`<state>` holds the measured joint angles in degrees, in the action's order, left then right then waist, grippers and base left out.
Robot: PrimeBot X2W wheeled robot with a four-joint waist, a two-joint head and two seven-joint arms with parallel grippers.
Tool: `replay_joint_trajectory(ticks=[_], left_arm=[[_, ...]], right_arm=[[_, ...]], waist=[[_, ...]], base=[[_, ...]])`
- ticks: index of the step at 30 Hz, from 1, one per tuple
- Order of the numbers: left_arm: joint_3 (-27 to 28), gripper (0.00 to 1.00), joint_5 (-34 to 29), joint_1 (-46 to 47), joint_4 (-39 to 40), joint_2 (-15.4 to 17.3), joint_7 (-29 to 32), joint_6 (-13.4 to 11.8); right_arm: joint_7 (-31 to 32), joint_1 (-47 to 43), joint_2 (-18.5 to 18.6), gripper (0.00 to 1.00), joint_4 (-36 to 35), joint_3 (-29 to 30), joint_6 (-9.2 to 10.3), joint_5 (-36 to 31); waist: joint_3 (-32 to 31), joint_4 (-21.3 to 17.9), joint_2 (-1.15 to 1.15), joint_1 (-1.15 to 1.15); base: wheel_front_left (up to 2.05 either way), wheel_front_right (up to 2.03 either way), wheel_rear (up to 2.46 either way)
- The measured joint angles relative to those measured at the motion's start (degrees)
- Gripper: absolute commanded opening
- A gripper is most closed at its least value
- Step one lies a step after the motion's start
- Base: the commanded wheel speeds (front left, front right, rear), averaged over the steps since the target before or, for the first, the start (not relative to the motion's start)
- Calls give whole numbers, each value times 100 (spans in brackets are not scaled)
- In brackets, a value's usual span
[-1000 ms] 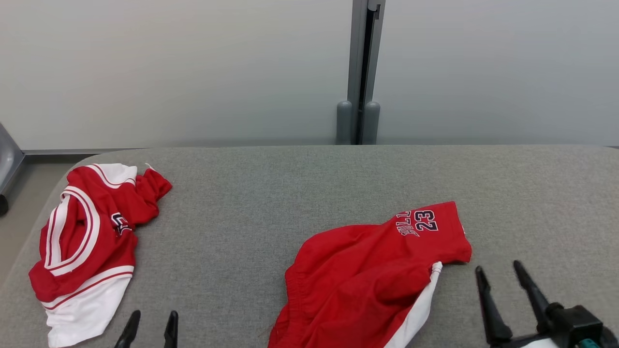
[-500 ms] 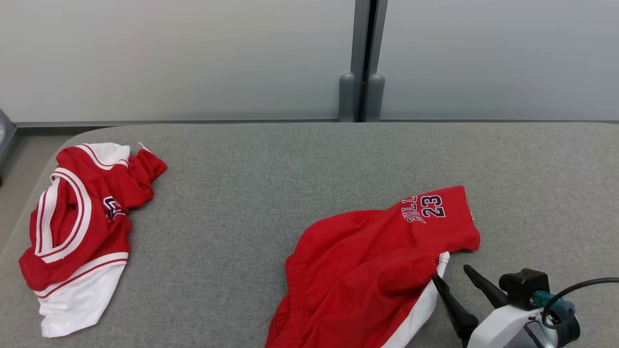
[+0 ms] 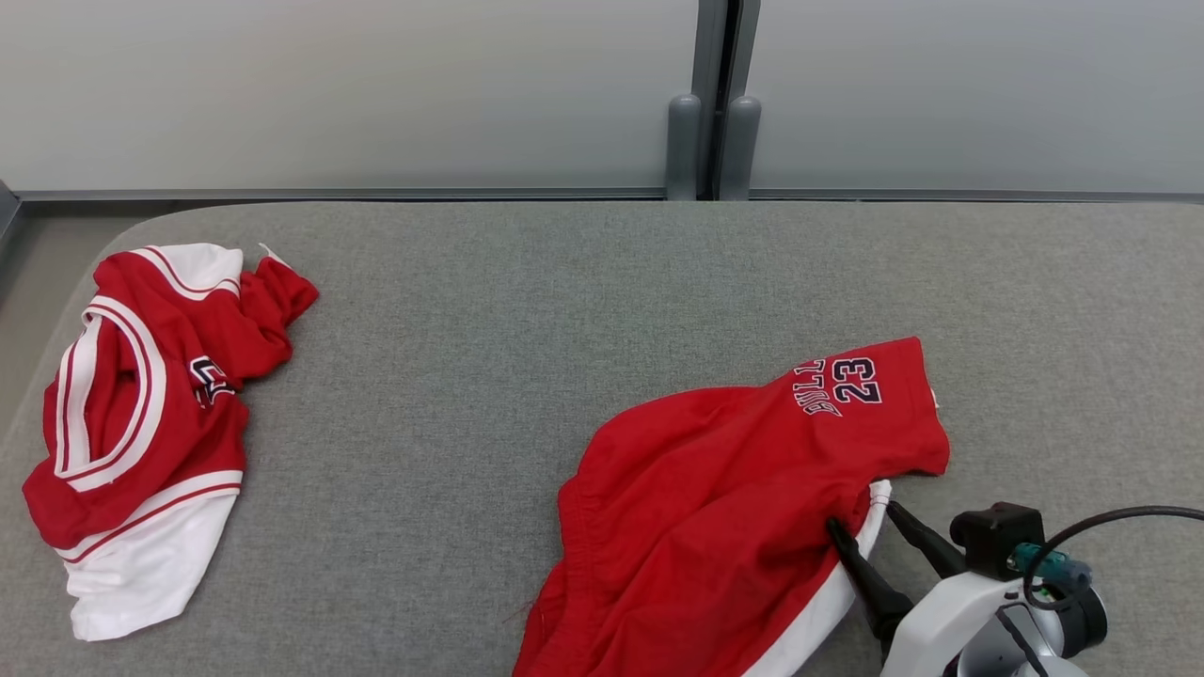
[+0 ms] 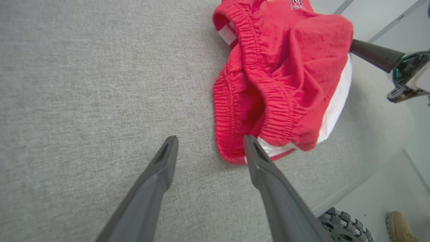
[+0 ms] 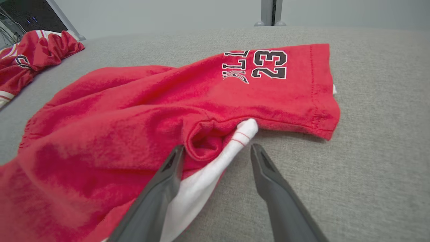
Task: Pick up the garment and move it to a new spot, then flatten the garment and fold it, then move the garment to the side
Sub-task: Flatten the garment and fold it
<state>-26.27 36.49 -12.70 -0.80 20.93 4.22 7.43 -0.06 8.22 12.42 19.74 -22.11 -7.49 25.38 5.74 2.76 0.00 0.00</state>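
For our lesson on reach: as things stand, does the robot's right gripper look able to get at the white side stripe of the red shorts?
Probably yes. The right gripper is open, its fingers either side of the white stripe on the red shorts, and nothing stands between them.

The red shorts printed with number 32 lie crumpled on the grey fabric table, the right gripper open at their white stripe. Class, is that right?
No: the red shorts read 23, not 32, per the right wrist view. The grey fabric table, open right gripper and white stripe are correct.
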Motion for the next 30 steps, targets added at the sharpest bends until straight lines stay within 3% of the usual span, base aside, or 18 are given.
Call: replay_joint_trajectory(ticks=[9, 24, 30], left_arm=[[-509, 100, 298, 205, -116, 129, -70, 0], [-812, 100, 584, 392, -315, 350, -169, 0], [-910, 100, 653, 382, -269, 643, -225, 0]], right_arm=[[-56, 10, 27, 87, 74, -114, 0, 142], [-134, 20, 31, 96, 152, -141, 0, 233], [-157, 42, 41, 99, 176, -147, 0, 242]], waist=[[124, -16, 0, 0], [216, 1, 0, 0], [217, 46, 0, 0]], base=[[0, 0, 0], [0, 0, 0], [0, 0, 0]])
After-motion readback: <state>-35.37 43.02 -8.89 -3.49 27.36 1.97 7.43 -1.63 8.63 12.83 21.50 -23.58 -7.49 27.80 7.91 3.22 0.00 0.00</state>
